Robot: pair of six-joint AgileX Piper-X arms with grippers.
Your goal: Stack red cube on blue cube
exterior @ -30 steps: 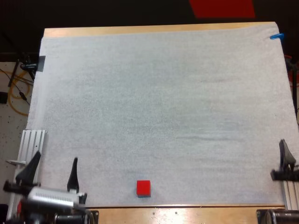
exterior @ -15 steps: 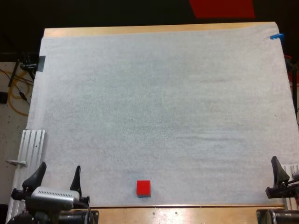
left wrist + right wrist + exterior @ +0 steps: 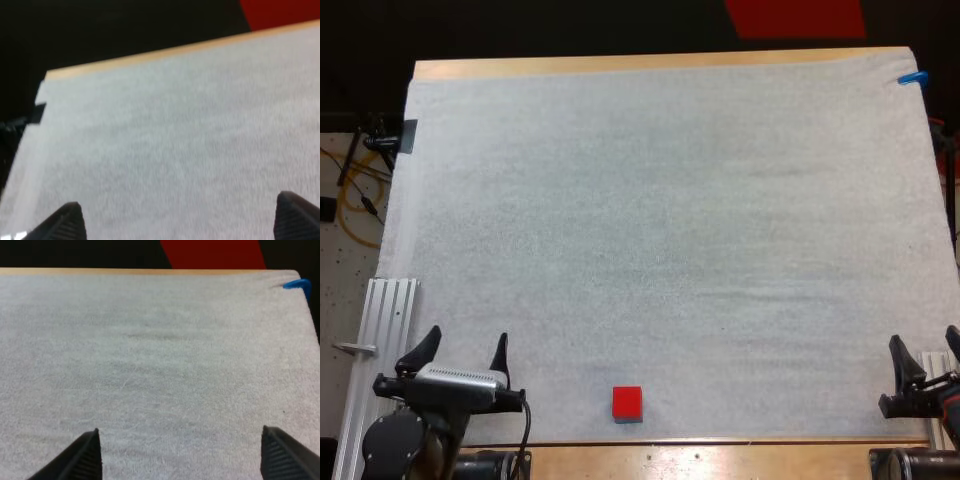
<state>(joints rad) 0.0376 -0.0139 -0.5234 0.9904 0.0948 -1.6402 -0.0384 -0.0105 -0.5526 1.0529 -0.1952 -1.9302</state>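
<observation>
The red cube [image 3: 627,401] sits near the mat's front edge, a little left of centre. A thin blue edge shows under its near side, so it seems to rest on the blue cube [image 3: 628,420]. My left gripper [image 3: 460,352] is at the front left, well left of the cube, with its fingers apart and nothing between them. At the front right edge my right gripper [image 3: 926,350] also stands open and holds nothing. The left wrist view has the left gripper [image 3: 177,200] spread over bare mat. The right gripper [image 3: 180,430] is likewise apart over bare mat.
The white mat [image 3: 660,230] covers the wooden table [image 3: 650,64]. A metal rail [image 3: 380,330] lies along the left side by my left arm, and another one [image 3: 938,400] is at the right.
Both arms have moved down toward the table. The left gripper has shifted a little to the right. The red cube has not moved.
</observation>
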